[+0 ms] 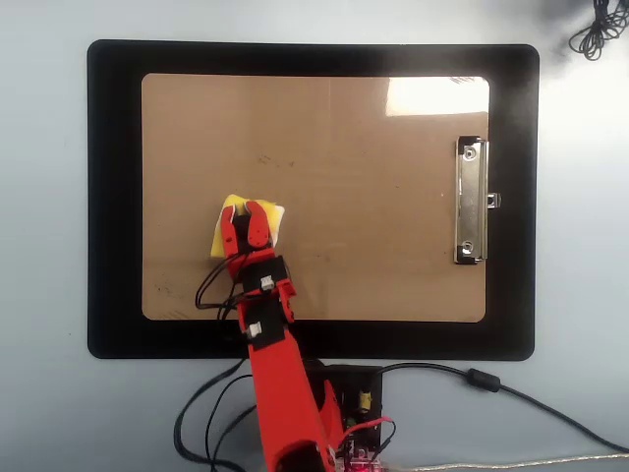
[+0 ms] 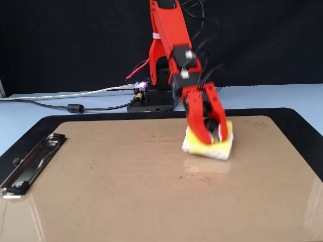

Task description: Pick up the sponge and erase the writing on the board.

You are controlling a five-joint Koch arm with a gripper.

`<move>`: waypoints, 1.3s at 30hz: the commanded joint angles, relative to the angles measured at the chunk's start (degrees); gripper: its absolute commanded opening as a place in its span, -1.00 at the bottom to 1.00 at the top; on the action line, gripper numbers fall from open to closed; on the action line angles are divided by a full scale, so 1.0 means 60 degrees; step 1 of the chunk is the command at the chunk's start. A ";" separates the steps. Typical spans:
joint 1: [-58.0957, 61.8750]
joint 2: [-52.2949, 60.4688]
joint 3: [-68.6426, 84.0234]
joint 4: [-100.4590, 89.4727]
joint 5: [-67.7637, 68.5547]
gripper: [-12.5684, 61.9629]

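In the overhead view the board (image 1: 334, 197) lies on a mat (image 1: 113, 197), which lies on the tabletop (image 1: 44, 236). The board's clip (image 1: 471, 201) sits at its right short edge. The sponge (image 1: 232, 209) rests on the board's left half, with the pincer (image 1: 254, 211) directly over it. The arm's base (image 1: 349, 398) stands on the tabletop just beyond the mat's near edge. A coiled cable (image 1: 598, 29) lies at the far right corner.

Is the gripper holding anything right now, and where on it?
The gripper is shut on the sponge, clamping the black knob in its middle, with the sponge resting on the board.
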 commanded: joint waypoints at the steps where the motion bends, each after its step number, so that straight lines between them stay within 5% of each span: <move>1: -0.0996 0.1245 -0.0937 0.1787 -0.0322 -0.88; 9: -0.3940 -0.0454 -0.2915 0.2446 -0.1641 -0.88; 25: -0.4248 -0.2256 -0.3032 0.0703 -0.1567 -0.85; 29: -0.4277 -0.2227 -0.2959 0.0718 -0.1597 -0.03; 31: -0.4292 -0.2168 -0.2886 0.0776 -0.1611 0.20; 39: -0.4204 0.0220 -0.2300 0.2593 -0.1641 0.22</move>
